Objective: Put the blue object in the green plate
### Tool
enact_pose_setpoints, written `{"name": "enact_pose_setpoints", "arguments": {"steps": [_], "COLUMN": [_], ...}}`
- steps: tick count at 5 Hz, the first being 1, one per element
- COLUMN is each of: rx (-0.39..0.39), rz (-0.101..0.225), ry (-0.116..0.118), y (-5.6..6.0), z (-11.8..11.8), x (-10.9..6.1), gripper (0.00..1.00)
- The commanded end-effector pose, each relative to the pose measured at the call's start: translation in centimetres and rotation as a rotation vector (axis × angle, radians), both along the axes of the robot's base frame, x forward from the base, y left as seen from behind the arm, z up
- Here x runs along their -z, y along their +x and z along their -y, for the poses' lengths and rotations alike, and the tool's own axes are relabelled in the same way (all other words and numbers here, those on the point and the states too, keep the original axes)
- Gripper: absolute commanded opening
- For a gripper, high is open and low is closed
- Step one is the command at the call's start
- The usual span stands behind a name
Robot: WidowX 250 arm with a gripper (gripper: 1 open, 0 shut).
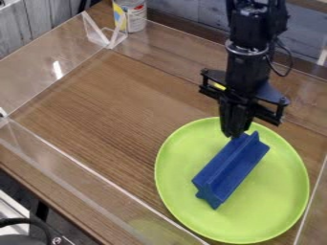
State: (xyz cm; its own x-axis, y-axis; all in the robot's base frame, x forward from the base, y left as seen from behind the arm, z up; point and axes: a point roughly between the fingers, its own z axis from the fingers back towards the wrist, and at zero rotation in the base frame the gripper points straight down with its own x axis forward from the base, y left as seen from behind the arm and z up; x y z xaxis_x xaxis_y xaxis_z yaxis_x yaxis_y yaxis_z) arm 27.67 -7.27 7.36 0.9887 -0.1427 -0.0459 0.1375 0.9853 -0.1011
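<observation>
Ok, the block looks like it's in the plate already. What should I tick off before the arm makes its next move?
1. Blue block lies inside the green plate: ok.
2. Block clear of the plate's rim: ok, it sits near the middle.
3. Gripper shut, fingers together: ok.
4. Gripper tip clear of the block's upper end: cannot tell, they overlap in this view.
5. Block lying steady on the plate: ok, it rests tilted on one side.

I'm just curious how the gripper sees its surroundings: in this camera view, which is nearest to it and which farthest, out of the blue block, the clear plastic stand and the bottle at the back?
From the gripper:
1. Blue block, just below it, on the green plate.
2. Clear plastic stand, far back left.
3. Bottle, back left corner; too close to the stand to rank firmly.
</observation>
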Motion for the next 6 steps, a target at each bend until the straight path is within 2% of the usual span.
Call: {"name": "enact_pose_setpoints", "arguments": {"steps": [1,2,4,6], "rx": [0.01,0.001,-0.038,-0.13], "rz": [0.035,0.041,0.066,0.117], "ry": [-0.008,-0.007,0.001,0.068], "y": [0.4,0.4,0.7,1.2], "z": [0.4,-0.2,-2.9,-11.3], "x": [-0.5,-0.9,-2.7,-4.9], "gripper": [0.0,1.0,1.0,1.0]}}
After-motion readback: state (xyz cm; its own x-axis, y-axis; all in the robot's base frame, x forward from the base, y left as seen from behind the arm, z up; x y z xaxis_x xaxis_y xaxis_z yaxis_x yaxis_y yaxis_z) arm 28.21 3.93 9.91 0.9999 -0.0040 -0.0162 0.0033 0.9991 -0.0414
